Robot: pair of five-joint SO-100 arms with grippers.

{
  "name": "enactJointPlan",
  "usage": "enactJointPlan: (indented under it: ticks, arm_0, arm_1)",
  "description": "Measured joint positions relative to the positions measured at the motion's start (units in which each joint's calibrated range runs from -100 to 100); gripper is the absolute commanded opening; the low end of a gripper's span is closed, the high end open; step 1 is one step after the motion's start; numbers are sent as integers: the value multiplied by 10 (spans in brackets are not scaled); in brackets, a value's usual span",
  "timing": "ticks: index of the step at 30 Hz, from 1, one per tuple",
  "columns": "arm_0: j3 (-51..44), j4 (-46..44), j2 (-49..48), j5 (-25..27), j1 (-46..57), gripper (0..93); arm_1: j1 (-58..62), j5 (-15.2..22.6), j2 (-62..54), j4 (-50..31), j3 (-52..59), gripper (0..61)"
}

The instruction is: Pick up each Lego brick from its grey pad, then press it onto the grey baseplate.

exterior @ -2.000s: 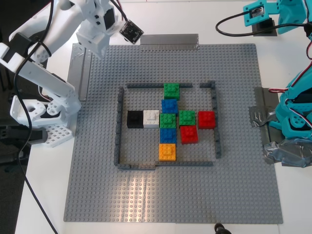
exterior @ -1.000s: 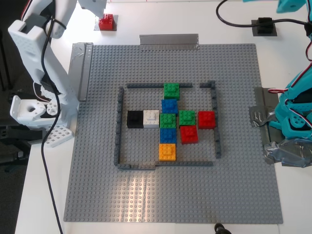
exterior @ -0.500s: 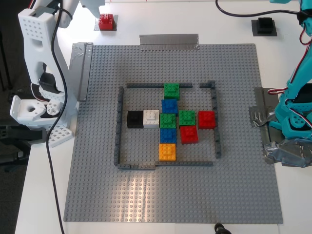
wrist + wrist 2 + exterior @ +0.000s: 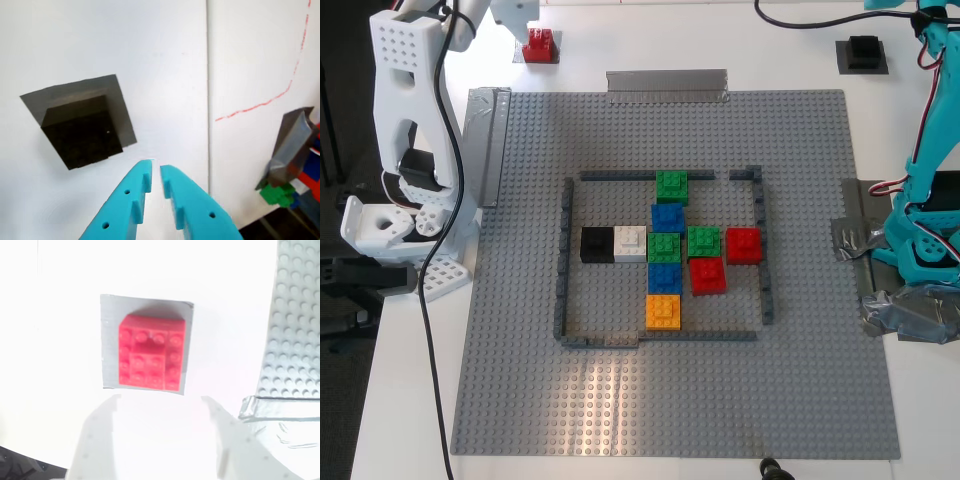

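Observation:
The red Lego brick (image 4: 538,44) sits on its mid grey pad (image 4: 523,57) on the white table beyond the exterior view's far left corner of the grey baseplate (image 4: 800,400). In the second wrist view my second gripper (image 4: 160,407) is open and empty just short of the red brick (image 4: 150,352) and its pad (image 4: 107,340). The black brick (image 4: 863,50) sits on a dark grey pad (image 4: 880,68) at the far right. In the first wrist view my first gripper (image 4: 156,175) is shut and empty beside the black brick (image 4: 82,131) and its pad (image 4: 120,95).
A thin dark frame of low walls (image 4: 563,260) on the baseplate encloses several green, blue, red, orange, black and white bricks. Silver tape strips (image 4: 667,84) lie along the plate's far and left edges. The white arm base (image 4: 390,230) stands at left, the teal arm base (image 4: 925,250) at right.
The white arm has swung out from over the plate's far left corner to just short of the red brick. The teal arm has moved towards the top edge, near the black brick.

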Motion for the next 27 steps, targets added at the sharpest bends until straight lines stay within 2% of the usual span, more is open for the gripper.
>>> enactJointPlan:
  ticks: [7, 10, 17, 22, 27]
  arm_0:
    - [-63, 70, 3, 4, 1, 203]
    - [-84, 111, 5, -8, -5, 204]
    - [-153, 200, 82, -29, -19, 204]
    - [-214, 211, 133, -29, -18, 204]
    - [-230, 211, 136, -29, -17, 204]
  arm_1:
    - [0, -1, 11, -57, 10, 173]
    - [0, -1, 21, -68, 10, 191]
    - [0, -10, 28, -68, 10, 190]
    - [4, -9, 29, -68, 20, 187]
    - [13, -10, 29, -72, 21, 180]
